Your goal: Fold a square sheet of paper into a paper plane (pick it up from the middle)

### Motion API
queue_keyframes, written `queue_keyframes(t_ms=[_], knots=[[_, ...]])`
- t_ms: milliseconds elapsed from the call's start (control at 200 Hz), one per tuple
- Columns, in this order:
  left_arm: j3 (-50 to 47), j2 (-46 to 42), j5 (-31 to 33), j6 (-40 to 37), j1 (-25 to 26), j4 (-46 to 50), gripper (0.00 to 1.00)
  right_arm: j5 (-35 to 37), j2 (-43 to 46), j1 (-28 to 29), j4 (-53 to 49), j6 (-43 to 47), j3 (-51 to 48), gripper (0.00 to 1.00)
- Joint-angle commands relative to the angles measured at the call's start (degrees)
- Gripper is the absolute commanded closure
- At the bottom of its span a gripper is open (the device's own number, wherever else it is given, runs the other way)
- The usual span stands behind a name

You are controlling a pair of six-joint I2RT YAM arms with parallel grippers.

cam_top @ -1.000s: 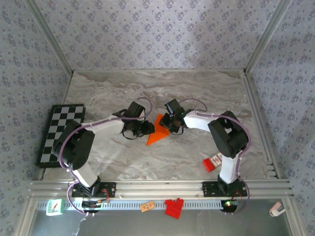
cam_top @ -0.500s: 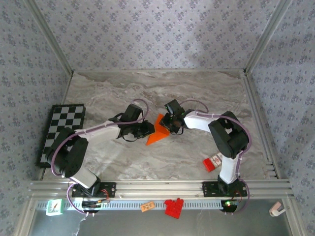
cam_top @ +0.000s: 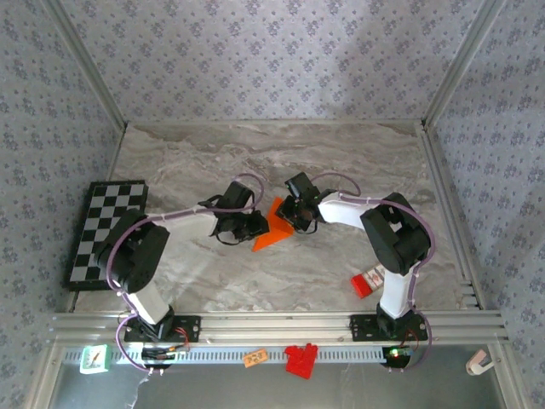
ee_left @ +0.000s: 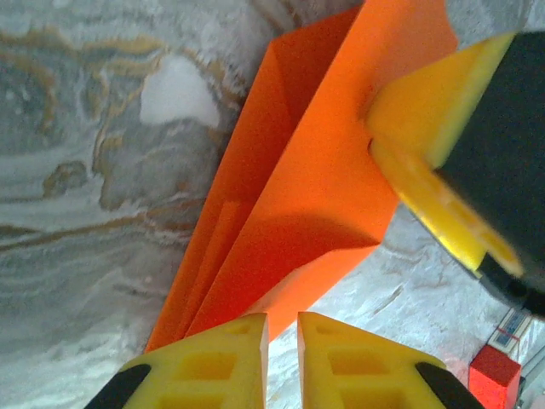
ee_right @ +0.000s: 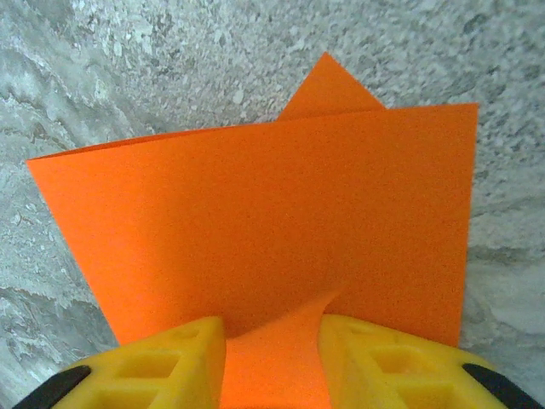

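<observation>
**Second grip closing in at the near corner**

The paper [ee_left: 306, 196] is lying near the middle of the table [cam_top: 341, 170], well away from every edge. It is already creased into a layered, pointed shape, with its tip pointing toward the near edge.

The right claw [ee_right: 272, 341] is resting on it at the far-right side. Its jaws are standing part-way apart, with the paper showing between them. Neither this claw nor the paper is showing any shift over the last second.

The left arm is what has changed: its wrist has been edging toward the paper. The left claw [ee_left: 282, 328] is now sitting at the paper's near-left edge with its jaws drawn almost together, leaving only a thin slit between them. I cannot tell whether the layered edge is caught in that slit or is lying just beyond the tips.

I am reading this as the left side moving in to pinch the stacked layers while the right side is steadying them. The plane is looking about half made, with the wing folds not yet done. If the pinch is missing the edge, the layers are likely to spring apart.
</observation>
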State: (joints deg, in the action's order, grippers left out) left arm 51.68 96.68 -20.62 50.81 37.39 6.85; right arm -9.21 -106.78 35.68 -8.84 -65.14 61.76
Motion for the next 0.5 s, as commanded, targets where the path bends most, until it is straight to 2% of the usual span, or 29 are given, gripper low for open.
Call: queue_keyframes(t_ms=[0,260,495], knots=[[1.4,1.6,2.1,-1.8,-0.4,1.5,0.83,1.3,-0.5,0.0,-6.7,0.4,-1.3,0.61],[1.5,4.4,2.6,-1.4,-0.5,2.5,0.86,-0.5,2.4,-0.5,-6.4,4.3,0.5,0.59],[1.1,5.2,3.6,-0.1,-0.7,4.1,0.87,0.7,10.5,-1.1,-5.1,9.3,-1.7,0.39]])
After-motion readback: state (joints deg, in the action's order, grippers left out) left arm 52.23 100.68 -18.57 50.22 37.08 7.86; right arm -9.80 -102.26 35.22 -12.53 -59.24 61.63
